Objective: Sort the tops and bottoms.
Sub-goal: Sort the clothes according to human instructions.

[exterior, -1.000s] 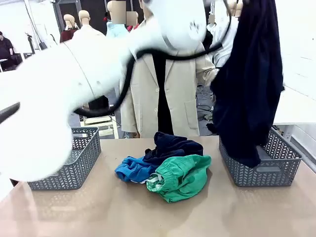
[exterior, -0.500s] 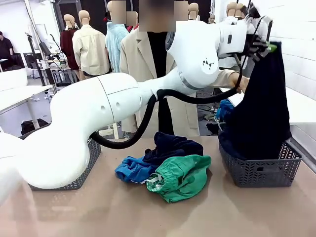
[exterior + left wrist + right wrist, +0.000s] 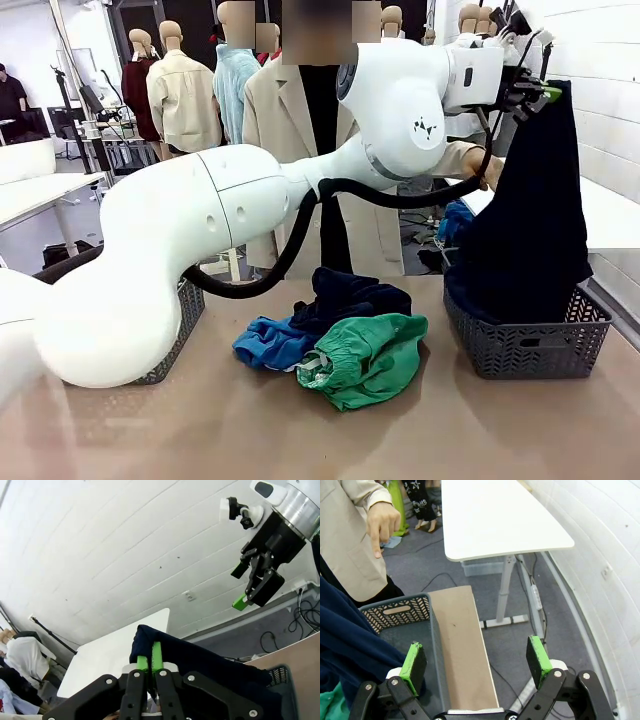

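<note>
My left gripper [image 3: 546, 97] is high at the right, shut on the top of the long dark navy bottoms [image 3: 530, 230]. They hang down, and their lower end lies in the right grey basket [image 3: 525, 350]. In the left wrist view the left gripper [image 3: 150, 664] pinches the navy cloth [image 3: 200, 660] between its green pads. My right gripper [image 3: 476, 659] hovers open above that basket's [image 3: 395, 612] outer side and is also seen from the left wrist [image 3: 240, 586]. A pile sits mid-table: the royal-blue top [image 3: 268, 342], the green bottoms [image 3: 368, 358] and another dark navy cloth [image 3: 350, 290].
A second grey basket [image 3: 172, 330] stands at the left, mostly behind my left arm. A person in a beige coat [image 3: 285, 150] stands across the table, with a hand [image 3: 382, 520] near the right basket. A white table [image 3: 495, 520] and a brick wall lie beyond the right edge.
My left arm came down, lowering the navy bottoms over the right basket. Their lower end settled into it. Almost nothing moved in the last half second.
</note>
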You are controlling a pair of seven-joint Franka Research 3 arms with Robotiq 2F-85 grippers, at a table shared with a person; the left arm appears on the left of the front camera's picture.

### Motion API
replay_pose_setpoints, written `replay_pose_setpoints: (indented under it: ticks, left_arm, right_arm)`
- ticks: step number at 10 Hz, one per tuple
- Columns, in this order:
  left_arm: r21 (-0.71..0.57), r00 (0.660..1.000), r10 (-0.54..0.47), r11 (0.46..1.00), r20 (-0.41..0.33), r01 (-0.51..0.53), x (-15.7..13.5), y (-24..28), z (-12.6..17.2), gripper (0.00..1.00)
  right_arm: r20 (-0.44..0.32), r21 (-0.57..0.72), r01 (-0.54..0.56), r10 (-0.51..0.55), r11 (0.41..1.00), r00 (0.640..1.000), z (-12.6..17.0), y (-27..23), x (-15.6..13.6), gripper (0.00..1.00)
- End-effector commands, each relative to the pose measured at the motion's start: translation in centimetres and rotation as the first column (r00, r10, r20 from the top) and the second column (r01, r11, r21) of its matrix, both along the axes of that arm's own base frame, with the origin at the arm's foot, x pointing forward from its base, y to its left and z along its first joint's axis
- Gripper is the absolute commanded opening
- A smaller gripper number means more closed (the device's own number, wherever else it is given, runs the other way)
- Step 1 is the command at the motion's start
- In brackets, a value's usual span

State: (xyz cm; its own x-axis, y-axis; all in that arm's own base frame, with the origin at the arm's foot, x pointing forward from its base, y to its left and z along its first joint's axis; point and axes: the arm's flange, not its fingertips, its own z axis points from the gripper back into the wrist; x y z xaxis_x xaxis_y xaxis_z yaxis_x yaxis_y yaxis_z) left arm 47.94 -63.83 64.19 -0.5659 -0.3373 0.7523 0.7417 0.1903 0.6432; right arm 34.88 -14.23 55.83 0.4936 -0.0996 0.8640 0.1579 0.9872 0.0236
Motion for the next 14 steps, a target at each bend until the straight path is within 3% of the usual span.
replay_pose_setpoints:
  ticks: [1,3,4,6,8,9,11,14]
  left_arm:
    - [0.101,0.999,-0.02,0.995,-0.031,0.023,1.9,-1.1,-2.2,0.0]
    - [0.195,0.986,-0.033,0.979,-0.161,0.065,6.1,-3.1,-6.4,0.0]
    - [0.199,0.964,-0.056,0.974,-0.261,0.111,7.9,-4.0,-8.7,0.0]
    - [0.28,0.901,0.027,0.954,-0.432,0.105,9.9,-4.8,-13.7,0.0]
    - [0.373,0.821,0.089,0.915,-0.564,0.156,9.8,-5.9,-16.8,0.0]
    - [0.393,0.781,0.131,0.906,-0.61,0.155,9.9,-6.3,-18.1,0.0]
    - [0.463,0.746,0.203,0.873,-0.635,0.156,10.3,-6.5,-21.0,0.0]
    - [0.456,0.728,0.19,0.871,-0.658,0.185,9.5,-6.1,-20.6,0.0]
  right_arm:
    - [-0.008,0.006,0.0,0.0,1.0,1.0,-0.2,-0.1,-0.1,1.0]
    - [-0.008,0.006,0.0,0.0,1.0,1.0,-0.2,-0.1,-0.1,1.0]
    - [-0.008,0.006,0.0,0.0,1.0,1.0,-0.2,-0.1,-0.1,1.0]
    - [-0.008,0.006,0.0,0.0,1.0,1.0,-0.2,-0.1,-0.1,1.0]
    - [-0.008,0.006,0.0,0.0,1.0,1.0,-0.2,-0.1,-0.1,1.0]
    - [-0.008,0.006,0.0,0.0,1.0,1.0,-0.2,-0.1,-0.1,1.0]
    - [-0.008,0.006,0.0,0.0,1.0,1.0,-0.2,-0.1,-0.1,1.0]
    - [-0.008,0.006,0.0,0.0,1.0,1.0,-0.2,-0.1,-0.1,1.0]
